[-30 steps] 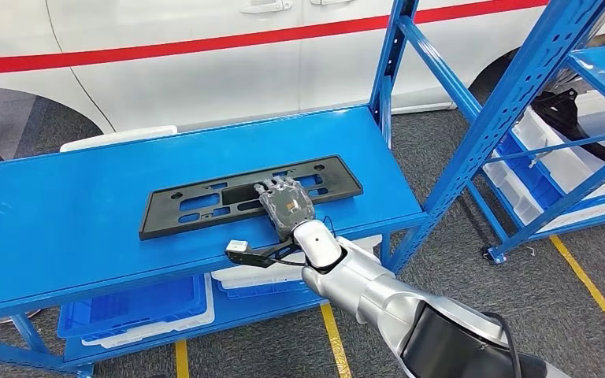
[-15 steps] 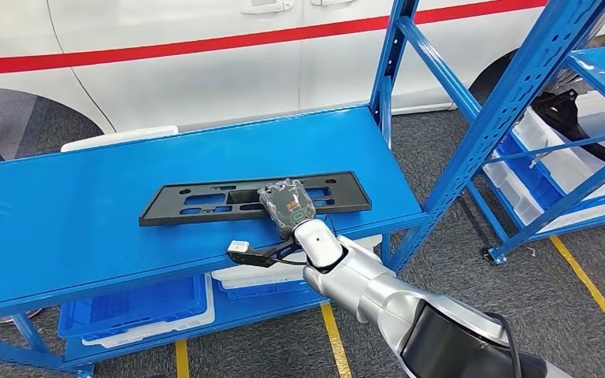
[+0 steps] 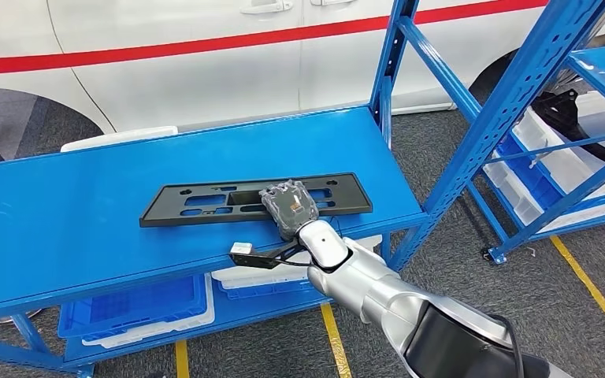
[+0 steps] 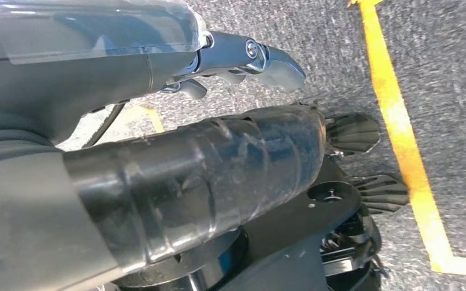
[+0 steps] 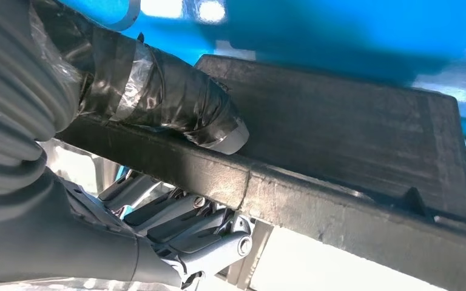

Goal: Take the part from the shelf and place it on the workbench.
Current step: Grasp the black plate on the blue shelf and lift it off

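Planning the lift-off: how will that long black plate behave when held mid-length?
The black plate is probably fairly stiff: it looks straight with the right hand gripping its edge. Its many cutouts suggest it is light. Long and thin, its ends may swing.

The blue surface (image 3: 63, 213) lies bare left of the black part (image 3: 205, 201) and behind it toward the far edge, so there is broad room there. The part spans the middle near the front edge, with the right hand (image 3: 287, 206) gripping it there. At the far right corner a blue upright post (image 3: 390, 63) rises, and a slanted blue brace (image 3: 512, 102) of the neighbouring shelf stands past the right edge. A white vehicle (image 3: 205, 55) closes off the space beyond the far edge.
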`<action>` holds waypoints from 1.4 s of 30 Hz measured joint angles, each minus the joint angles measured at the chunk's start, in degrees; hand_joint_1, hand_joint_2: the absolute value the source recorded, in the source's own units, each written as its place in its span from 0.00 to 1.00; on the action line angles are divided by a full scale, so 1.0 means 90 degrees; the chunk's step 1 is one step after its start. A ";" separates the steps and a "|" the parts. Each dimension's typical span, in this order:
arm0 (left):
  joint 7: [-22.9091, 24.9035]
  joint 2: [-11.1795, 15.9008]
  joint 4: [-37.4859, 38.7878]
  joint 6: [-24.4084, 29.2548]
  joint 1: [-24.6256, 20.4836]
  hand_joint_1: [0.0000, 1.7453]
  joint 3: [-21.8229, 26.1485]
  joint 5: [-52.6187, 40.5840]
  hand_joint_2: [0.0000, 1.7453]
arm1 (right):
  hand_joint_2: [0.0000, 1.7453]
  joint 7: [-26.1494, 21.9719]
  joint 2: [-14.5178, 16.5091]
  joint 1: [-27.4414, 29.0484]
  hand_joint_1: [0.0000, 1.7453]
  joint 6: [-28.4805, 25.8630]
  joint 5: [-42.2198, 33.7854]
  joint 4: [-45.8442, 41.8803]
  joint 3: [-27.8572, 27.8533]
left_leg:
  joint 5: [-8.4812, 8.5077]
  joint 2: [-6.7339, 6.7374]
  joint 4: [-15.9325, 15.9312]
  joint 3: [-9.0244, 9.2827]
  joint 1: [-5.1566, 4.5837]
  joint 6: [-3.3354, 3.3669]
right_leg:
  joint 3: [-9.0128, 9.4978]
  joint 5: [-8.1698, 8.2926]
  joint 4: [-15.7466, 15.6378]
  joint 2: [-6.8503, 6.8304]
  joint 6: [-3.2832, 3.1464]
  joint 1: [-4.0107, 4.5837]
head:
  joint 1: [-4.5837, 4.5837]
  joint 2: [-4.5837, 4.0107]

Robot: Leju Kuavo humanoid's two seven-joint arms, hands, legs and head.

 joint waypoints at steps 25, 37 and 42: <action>-0.0231 0.0013 0.0000 0.0353 0.0008 0.00 0.0174 -0.0079 0.00 | 1.00 -0.2739 -0.0994 0.1696 1.00 -0.0593 0.0096 -0.5593 -0.2316 | 0.0191 0.0041 -0.0161 0.0022 0.0051 0.0167 | -0.0594 -0.0886 0.1550 -0.0009 0.0271 -0.0160 | 0.0001 0.0000; -0.0214 0.0017 0.0000 0.0324 -0.0048 0.00 0.0174 -0.0191 0.00 | 1.00 -0.3617 -0.0877 0.2136 1.00 -0.0594 -0.0249 -0.6340 -0.3076 | -0.0239 0.0023 0.0476 -0.0361 0.0120 -0.0216 | 0.0098 -0.0097 0.0026 -0.0019 -0.0025 -0.0229 | -0.0004 0.0000; -0.0205 0.0019 0.0000 0.0340 -0.0052 0.00 0.0174 -0.0194 0.00 | 1.00 -0.3225 -0.1058 0.2127 1.00 -0.0598 -0.1072 -0.6408 -0.2621 | -0.0849 0.0023 0.1634 -0.0584 0.0104 -0.0194 | -0.0194 0.0124 0.0043 -0.0039 -0.0105 -0.0131 | -0.0004 0.0000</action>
